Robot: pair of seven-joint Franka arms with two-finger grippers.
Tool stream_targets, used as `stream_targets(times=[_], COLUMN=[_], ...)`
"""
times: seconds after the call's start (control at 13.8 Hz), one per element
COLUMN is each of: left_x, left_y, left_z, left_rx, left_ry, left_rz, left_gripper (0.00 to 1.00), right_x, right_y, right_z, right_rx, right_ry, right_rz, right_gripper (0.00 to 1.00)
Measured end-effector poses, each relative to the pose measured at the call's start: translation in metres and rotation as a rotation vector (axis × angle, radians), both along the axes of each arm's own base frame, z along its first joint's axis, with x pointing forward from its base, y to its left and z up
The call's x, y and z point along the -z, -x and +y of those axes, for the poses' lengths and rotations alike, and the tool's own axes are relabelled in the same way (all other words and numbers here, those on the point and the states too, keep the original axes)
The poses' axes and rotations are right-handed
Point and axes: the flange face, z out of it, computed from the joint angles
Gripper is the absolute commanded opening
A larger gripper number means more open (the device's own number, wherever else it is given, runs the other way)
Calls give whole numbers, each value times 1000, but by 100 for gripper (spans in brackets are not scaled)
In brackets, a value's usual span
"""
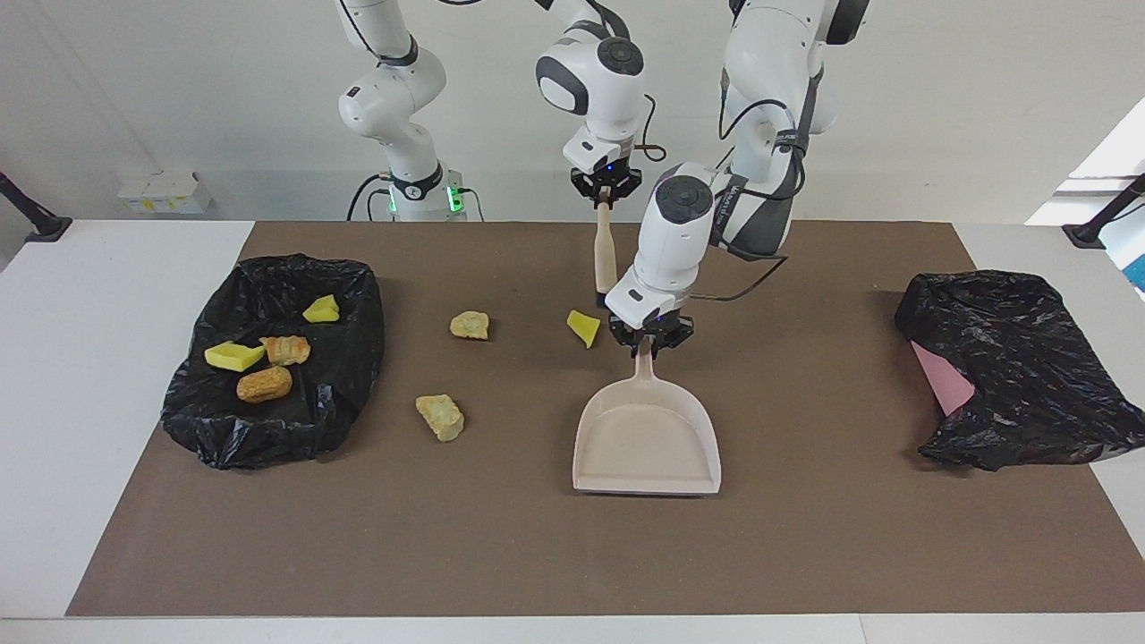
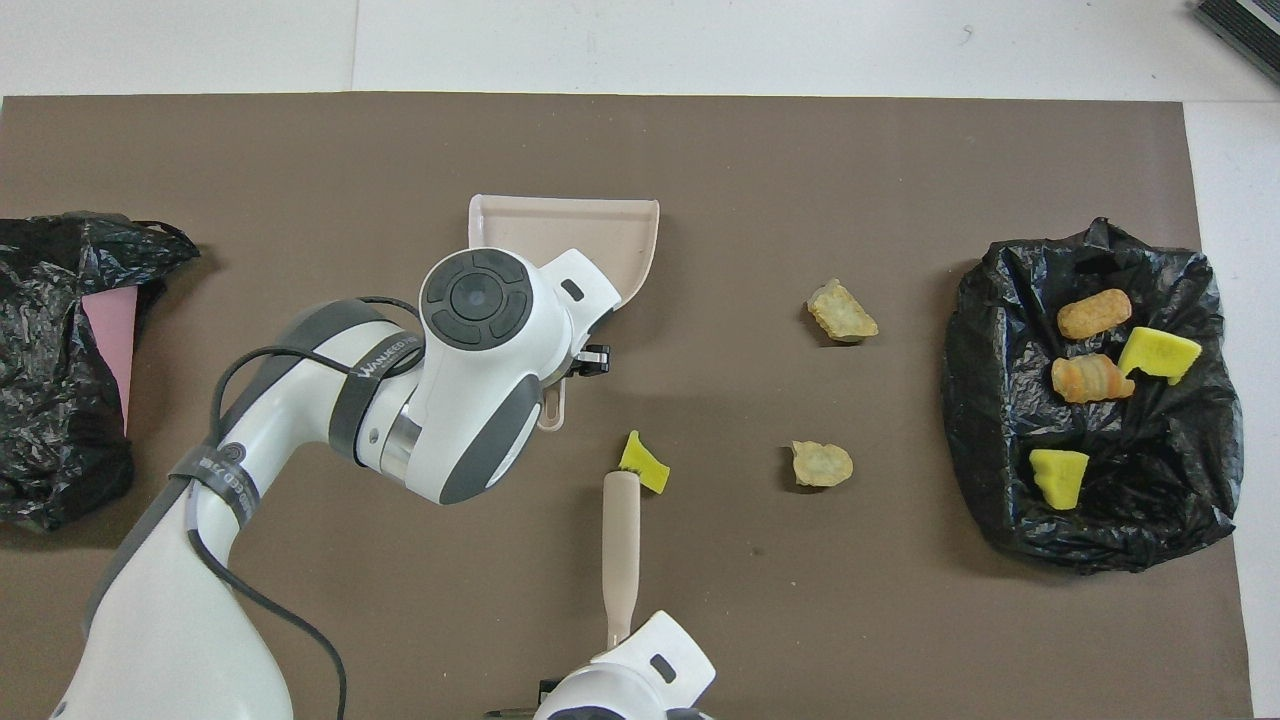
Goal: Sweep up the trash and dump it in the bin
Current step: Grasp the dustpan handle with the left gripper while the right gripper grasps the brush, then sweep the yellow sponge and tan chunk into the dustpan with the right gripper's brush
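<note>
The right gripper (image 1: 606, 190), near the robots, clamps a brush (image 1: 604, 255) hanging just beside the yellow chunk (image 1: 582, 327). The left gripper (image 1: 650, 338) is closed on the dustpan (image 1: 646, 438) handle. This looks like the start of sweeping: next the pan must be set beside the chunk and the brush must push it in. Two tan lumps (image 1: 470, 325) (image 1: 440, 417) lie loose toward the right arm's end, where the black-lined bin (image 1: 349, 295) holds four pieces. Another bag (image 1: 1020, 367) lies at the left arm's end. Nothing blocks the sweep.
</note>
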Motion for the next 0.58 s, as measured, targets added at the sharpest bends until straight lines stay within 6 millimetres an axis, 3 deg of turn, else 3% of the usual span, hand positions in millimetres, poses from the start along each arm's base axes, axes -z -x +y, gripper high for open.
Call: stream_targets(times=[0.29,0.58], left_x=[-23,-42], left_y=[-19,-21], left_z=[29,57], left_rx=[74,212], left_ry=[-5,-30], left_rz=[-39,-18], left_gripper=[0,0], right_x=[21,23], right_y=[-4,-40], right_z=[-42,-97], right_rx=[128,224], right_ry=[143,249], right_rz=[-39,-1], right_gripper=[0,0])
